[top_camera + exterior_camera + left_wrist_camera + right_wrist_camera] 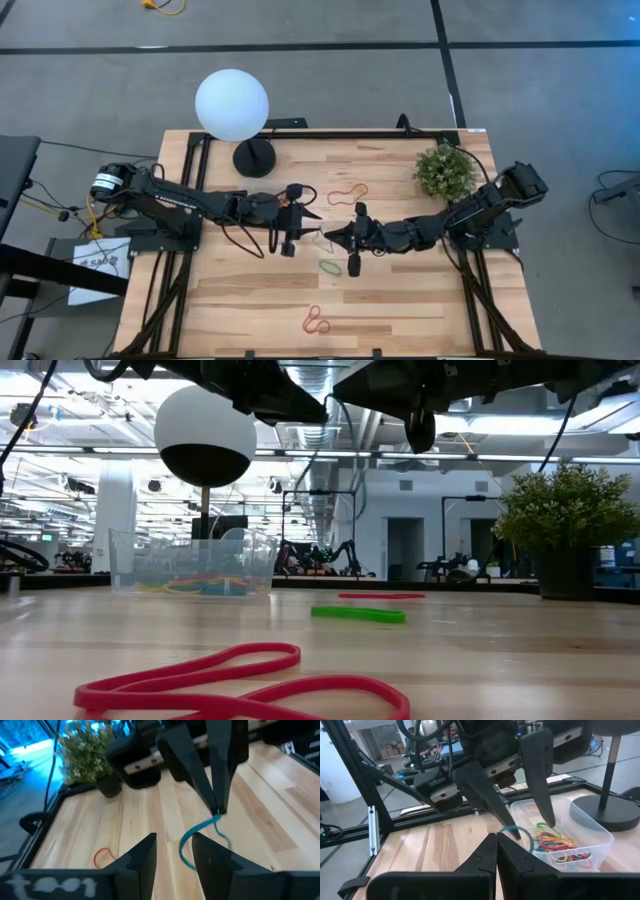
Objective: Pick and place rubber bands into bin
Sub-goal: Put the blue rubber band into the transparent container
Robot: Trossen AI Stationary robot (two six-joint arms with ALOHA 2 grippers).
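The clear bin (580, 837) stands mid-table beside the lamp's black base and holds several coloured rubber bands (555, 841); it also shows in the low view (195, 565). My right gripper (496, 840) is beside the bin, shut on a blue-grey rubber band (200, 834). My left gripper (172, 840) faces it, open, above the bin. Its two fingers stand on either side of one strand of the hanging band, with one finger inside its loop. Loose bands lie flat on the table: green (329, 267), red (317, 320) and orange-red (347, 193). My right gripper pinches the blue-grey band's upper end (216, 818) between its shut fingertips (220, 805). The band is lifted clear and hangs slack below them in a loose curl.
A white globe lamp (232, 104) on a black round base (254, 157) stands at the far left. A small potted plant (445, 171) stands at the far right. Black frame rails run along the table's edges. The near part of the wooden table (420, 310) has open room.
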